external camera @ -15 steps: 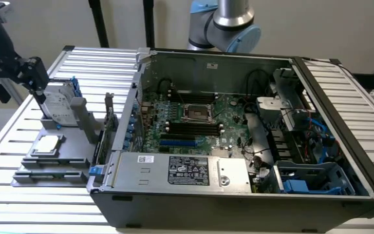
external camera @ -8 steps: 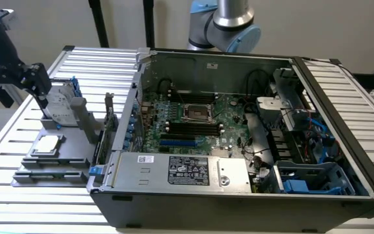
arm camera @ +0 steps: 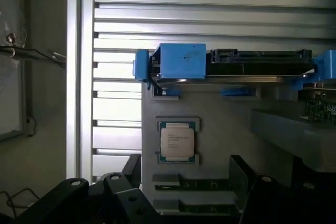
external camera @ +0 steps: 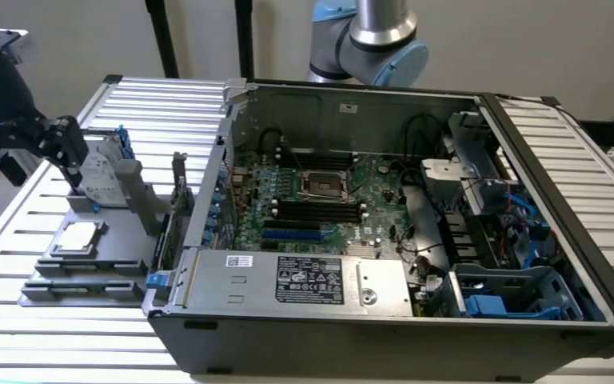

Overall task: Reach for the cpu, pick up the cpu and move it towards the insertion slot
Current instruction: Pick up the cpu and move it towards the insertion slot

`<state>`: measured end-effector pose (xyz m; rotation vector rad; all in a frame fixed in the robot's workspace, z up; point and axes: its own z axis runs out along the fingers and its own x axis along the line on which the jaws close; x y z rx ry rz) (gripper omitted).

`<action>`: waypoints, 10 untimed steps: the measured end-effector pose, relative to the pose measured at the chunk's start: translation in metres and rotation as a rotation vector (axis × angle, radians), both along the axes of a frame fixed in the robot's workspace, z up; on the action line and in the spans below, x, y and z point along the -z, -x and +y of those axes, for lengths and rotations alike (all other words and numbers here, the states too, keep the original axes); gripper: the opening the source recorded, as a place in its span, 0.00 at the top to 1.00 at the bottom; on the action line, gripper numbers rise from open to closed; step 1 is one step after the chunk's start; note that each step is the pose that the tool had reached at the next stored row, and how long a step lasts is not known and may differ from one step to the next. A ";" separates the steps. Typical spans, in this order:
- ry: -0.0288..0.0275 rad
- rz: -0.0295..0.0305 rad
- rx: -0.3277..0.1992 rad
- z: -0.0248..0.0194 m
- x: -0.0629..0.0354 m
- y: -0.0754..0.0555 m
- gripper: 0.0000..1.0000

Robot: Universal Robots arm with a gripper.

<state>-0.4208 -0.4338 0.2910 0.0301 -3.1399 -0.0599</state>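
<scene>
Little of the task is done, judging by how things lie. The cpu (arm camera: 177,141) lies flat in its square seat on the grey fixture (external camera: 115,240), outside the open computer case (external camera: 392,336) and just beside its wall on the exterior view's left. The gripper (arm camera: 185,171) hovers over that fixture, also outside the case, near the chip but not touching it. Its two black fingers (arm camera: 131,174) are spread wider than the chip, with nothing between them. So the reach is under way, while the grasp, the lift and the carry into the case are all left to do. The insertion slot (external camera: 325,184) sits inside the case near the middle of the motherboard (external camera: 376,176), its metal frame around a dark centre with nothing in it.

By count there is one cpu, one socket and two arms, one with its gripper in view. One hard drive (arm camera: 262,66) with blue rails stands on the fixture. There are also four long black memory slots (external camera: 318,210) just beside the socket (as far as I can count them).
</scene>
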 end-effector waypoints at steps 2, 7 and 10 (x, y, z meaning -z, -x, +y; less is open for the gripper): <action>0.0000 0.0000 0.000 -0.0023 0.0036 0.000 0.23; 0.0000 -0.0002 0.000 -0.0079 0.0128 0.000 0.23; -0.0001 -0.0001 0.000 -0.0099 0.0183 0.000 0.23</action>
